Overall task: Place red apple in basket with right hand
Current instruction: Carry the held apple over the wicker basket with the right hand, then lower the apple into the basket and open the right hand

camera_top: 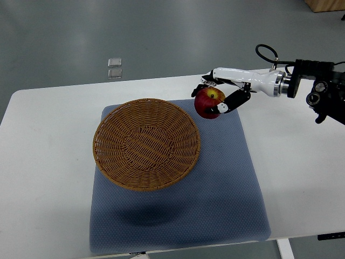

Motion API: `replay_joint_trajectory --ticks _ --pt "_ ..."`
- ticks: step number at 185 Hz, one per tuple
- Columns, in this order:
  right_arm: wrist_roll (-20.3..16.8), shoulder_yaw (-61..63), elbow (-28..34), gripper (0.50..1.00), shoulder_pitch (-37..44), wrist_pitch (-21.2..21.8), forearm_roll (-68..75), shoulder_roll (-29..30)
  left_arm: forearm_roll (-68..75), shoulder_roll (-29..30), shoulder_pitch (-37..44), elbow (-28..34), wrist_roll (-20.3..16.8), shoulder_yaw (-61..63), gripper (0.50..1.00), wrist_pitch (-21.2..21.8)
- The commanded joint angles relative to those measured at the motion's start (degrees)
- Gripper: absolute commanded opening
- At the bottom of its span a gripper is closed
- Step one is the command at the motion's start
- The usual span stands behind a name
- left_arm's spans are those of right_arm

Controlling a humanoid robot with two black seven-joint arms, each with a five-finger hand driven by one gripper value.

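Right hand (229, 89) fingers clamped on apple (208, 102), thumb below, other fingers over its top. Apple just right of basket (146, 143) rim, above the mat's (226, 183) far edge, table (48, 162) underneath.

I see a red and yellow apple (208, 101), a brown woven basket (146, 143), a blue-grey mat (226, 189), a white surface (43, 178).

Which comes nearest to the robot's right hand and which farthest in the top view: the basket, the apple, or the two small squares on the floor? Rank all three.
1. Apple: held in the right hand, at the mat's far right corner.
2. Basket: to the hand's left, on the mat, apart from the apple.
3. Squares: on the floor beyond the table, far left of the hand.
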Motion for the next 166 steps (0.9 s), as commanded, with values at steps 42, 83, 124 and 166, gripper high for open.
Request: replay_joint_trajectory --ticks 42,83,124,166 --pt "-0.1 -5.1 -10.3 0.652 4.9 -0.1 -1.4 18.0 0.0 0.0 -0.1 -0.1 0.1 0.3 1.0 0.0" --pt "-0.1 -7.7 -17.2 0.668 6.3 -0.4 -1.5 26.3 0.0 0.0 -0.4 -0.1 0.1 0.4 1.0 0.0" --pt "-0.1 -12.7 -19.3 0.682 6.1 -0.7 -2.8 28.5 0.0 0.0 -0.4 -0.1 0.1 0.4 1.0 -0.1" --pt "-0.2 -14.0 -21.4 0.725 5.1 -1.1 -2.8 28.5 0.0 0.0 -0.5 -0.1 0.0 0.4 1.0 -0.1"
